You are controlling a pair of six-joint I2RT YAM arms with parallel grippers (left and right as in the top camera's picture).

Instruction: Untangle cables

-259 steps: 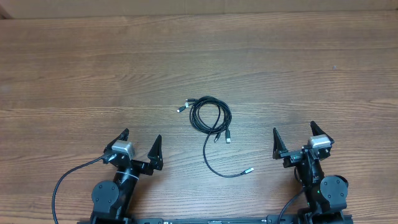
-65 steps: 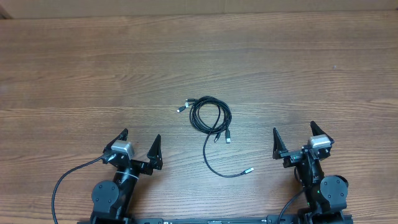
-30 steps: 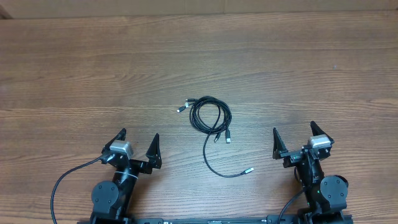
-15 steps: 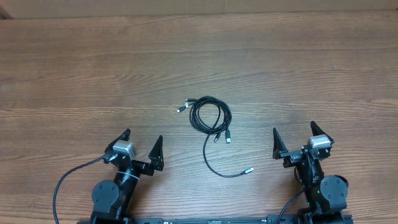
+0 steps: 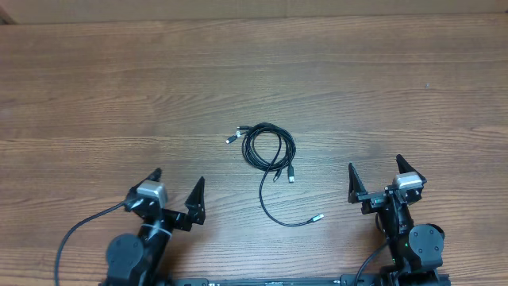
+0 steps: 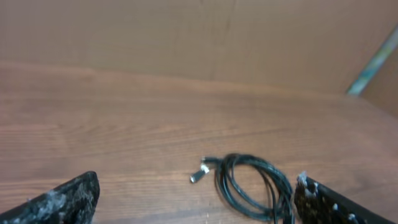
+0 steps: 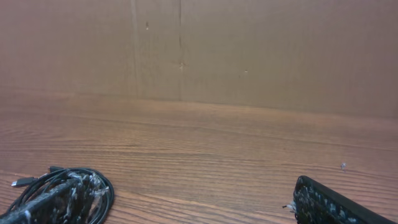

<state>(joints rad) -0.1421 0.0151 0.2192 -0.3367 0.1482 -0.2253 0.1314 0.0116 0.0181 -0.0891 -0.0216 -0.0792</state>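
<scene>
We find the cables (image 5: 268, 151) coiled at the middle of the wooden table (image 5: 119, 79), with one tail trailing toward the near edge. The left gripper (image 5: 178, 176) and right gripper (image 5: 375, 163) sit well apart from them, jaws spread wide and touching nothing. A cardboard wall (image 7: 249, 50) backs the table.

A wooden table (image 5: 119, 95) is shown from above, its brown grain laid in long streaks from side to side, with lighter and darker bands across it. A small dark speck (image 5: 429, 86) is seen on the surface toward the right side. Along the far edge of the table a plain brown wall (image 7: 261, 50) is set upright; it looks like cardboard, and a vertical seam (image 7: 180, 56) is marked on it. In the left wrist view, a pale greenish strip (image 6: 376, 62) is seen slanting at the upper right corner, blurred.
</scene>
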